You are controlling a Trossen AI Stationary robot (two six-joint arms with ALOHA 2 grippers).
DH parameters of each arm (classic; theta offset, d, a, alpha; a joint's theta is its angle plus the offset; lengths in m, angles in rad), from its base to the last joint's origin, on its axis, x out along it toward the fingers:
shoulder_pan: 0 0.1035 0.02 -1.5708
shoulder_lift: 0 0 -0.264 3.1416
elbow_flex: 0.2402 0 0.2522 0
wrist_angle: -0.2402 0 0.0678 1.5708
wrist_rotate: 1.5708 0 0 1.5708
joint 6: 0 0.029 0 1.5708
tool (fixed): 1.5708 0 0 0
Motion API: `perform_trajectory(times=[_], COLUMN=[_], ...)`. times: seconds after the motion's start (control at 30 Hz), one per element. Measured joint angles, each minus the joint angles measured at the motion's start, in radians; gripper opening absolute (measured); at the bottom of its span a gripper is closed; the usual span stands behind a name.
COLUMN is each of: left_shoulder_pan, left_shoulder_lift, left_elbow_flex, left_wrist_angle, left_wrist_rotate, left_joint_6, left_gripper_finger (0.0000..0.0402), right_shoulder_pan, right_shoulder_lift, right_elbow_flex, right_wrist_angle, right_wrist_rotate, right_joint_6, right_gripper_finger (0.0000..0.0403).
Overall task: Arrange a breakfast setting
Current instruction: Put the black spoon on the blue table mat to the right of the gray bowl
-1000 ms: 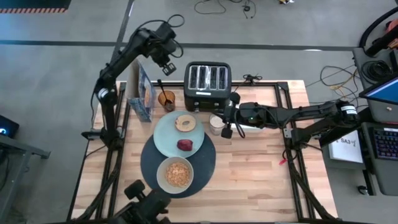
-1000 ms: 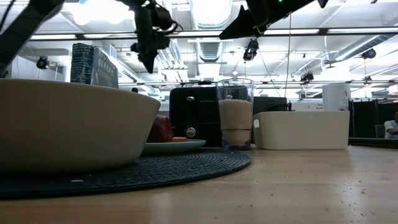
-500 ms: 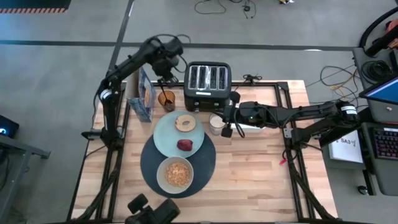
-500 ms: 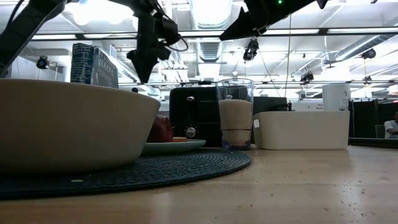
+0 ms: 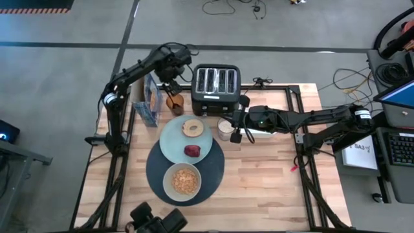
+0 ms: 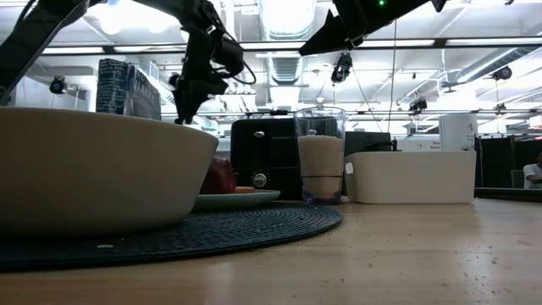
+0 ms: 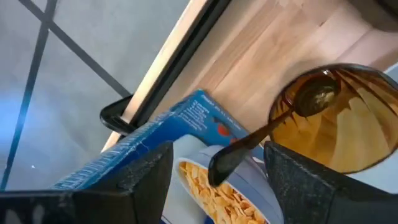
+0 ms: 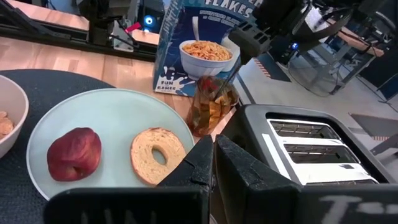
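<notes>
A metal spoon (image 7: 249,144) stands bowl-down in an amber glass (image 5: 173,101) at the table's far left, its handle leaning on the rim. My left gripper (image 7: 225,180) is open just above it, one finger on either side of the handle's free end without touching. The dark-blue placemat (image 5: 213,169) carries the mint plate (image 5: 173,139) with the bagel (image 5: 192,127) and the dark-red fruit (image 5: 192,151), and the beige bowl (image 5: 182,181). The milk glass (image 5: 224,129) stands right of the plate. My right gripper (image 5: 236,134) hangs shut beside it.
A blue cereal box (image 5: 149,98) stands just left of the amber glass. The black toaster (image 5: 216,89) is close on its right. A white tray (image 6: 412,176) sits under my right arm. Bare wood fills the table's near right.
My left gripper has come down toward the amber glass and the spoon's handle, and its fingers have parted. Nothing on the table has moved.
</notes>
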Motion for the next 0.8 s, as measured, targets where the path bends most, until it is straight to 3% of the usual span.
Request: perform_trajectory(times=[0.3,0.4,0.8], left_shoulder_pan=[0.013,0.013,0.013], left_shoulder_lift=[-0.001,-0.002,-0.021], left_elbow_flex=[0.054,0.027,-0.100], left_wrist_angle=[-0.008,-0.008,0.015], left_wrist_rotate=[0.013,0.050,0.039], left_joint_6=[0.011,0.007,0.001], left_gripper_finger=[0.0217,0.0211,0.0200], right_shoulder_pan=[0.000,0.000,0.000], right_shoulder_lift=[0.000,0.000,0.000], right_elbow_flex=[0.000,0.000,0.001], right_wrist_angle=[0.000,-0.004,-0.019], right_wrist_rotate=[0.000,0.000,0.000], right_joint_6=[0.000,0.000,-0.004], right_gripper_finger=[0.0009,0.0009,0.0009])
